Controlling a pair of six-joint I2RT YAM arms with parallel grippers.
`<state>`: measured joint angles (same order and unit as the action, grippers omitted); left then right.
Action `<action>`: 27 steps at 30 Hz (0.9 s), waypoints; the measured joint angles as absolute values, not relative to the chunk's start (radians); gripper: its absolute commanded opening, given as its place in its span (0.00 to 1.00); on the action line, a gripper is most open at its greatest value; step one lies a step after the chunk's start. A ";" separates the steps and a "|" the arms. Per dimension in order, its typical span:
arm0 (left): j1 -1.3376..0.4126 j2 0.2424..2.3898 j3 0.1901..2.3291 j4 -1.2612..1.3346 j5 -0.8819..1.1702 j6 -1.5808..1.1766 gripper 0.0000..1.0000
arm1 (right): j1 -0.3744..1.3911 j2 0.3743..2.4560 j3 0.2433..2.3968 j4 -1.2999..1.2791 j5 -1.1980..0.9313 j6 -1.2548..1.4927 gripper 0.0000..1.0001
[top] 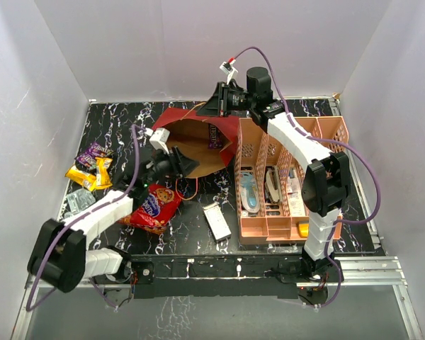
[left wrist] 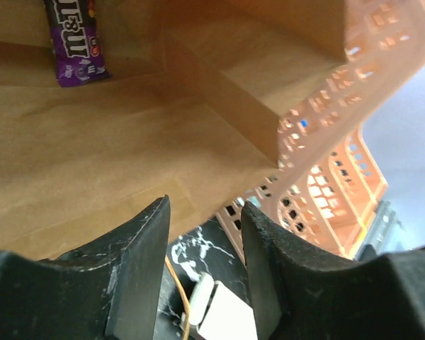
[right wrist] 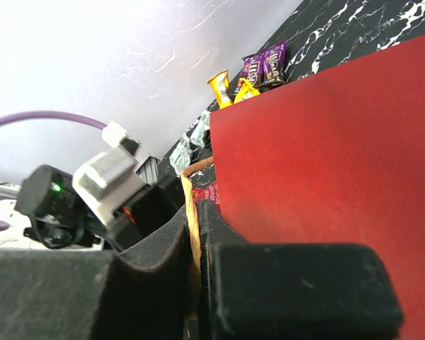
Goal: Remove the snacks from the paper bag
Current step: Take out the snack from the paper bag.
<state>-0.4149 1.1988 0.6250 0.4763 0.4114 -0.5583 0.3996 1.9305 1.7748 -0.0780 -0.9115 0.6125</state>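
Half-open and empty, left gripper point(left wrist: 204, 210) at paper bag point(left wrist: 92, 163) mouth. Ahead, up-left, deep inside: purple packet point(left wrist: 74, 39). Looks light, crinkly, slippery; pinch flat across an end seam. Clamped on bag handle: right gripper point(right wrist: 196, 212).

One paper bag point(top: 198, 145), one pink rack point(top: 265, 230), one white box point(top: 217, 221) and one large red snack bag point(top: 159, 205) are visible. There are also three purple packets point(top: 98, 151), two yellow packets point(top: 81, 177) and two clear wrappers point(top: 78, 202).

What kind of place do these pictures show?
Probably a robot test cell: plain white panels enclose a black marbled table, the left arm and right arm are bolted at its near edge, and a paper bag and pink rack look staged.
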 measured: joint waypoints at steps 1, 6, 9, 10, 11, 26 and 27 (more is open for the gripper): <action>-0.430 1.223 0.616 0.506 0.382 -0.554 0.39 | 0.400 1.930 1.775 -0.076 -0.912 0.614 0.08; -0.517 1.401 0.607 0.684 0.200 -0.493 0.31 | 0.405 1.930 1.775 -0.069 -0.911 0.624 0.08; -0.562 1.496 0.593 0.815 0.106 -0.463 0.27 | 0.406 1.930 1.774 -0.059 -0.911 0.632 0.08; -0.577 1.526 0.590 0.850 0.074 -0.455 0.25 | 0.407 1.930 1.774 -0.054 -0.911 0.634 0.08; -0.587 1.551 0.590 0.875 0.051 -0.448 0.25 | 0.409 1.930 1.774 -0.050 -0.911 0.635 0.08; -0.624 1.970 0.801 1.127 -0.198 -0.283 0.22 | 0.428 1.930 1.775 -0.044 -0.905 0.649 0.08; -0.624 1.982 0.823 1.134 -0.200 -0.279 0.22 | 0.429 1.930 1.775 -0.044 -0.904 0.649 0.08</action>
<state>-0.6239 1.9816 0.8227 1.1339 -0.1997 -0.2794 0.4286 1.9305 1.7748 -0.0441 -0.9035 0.6491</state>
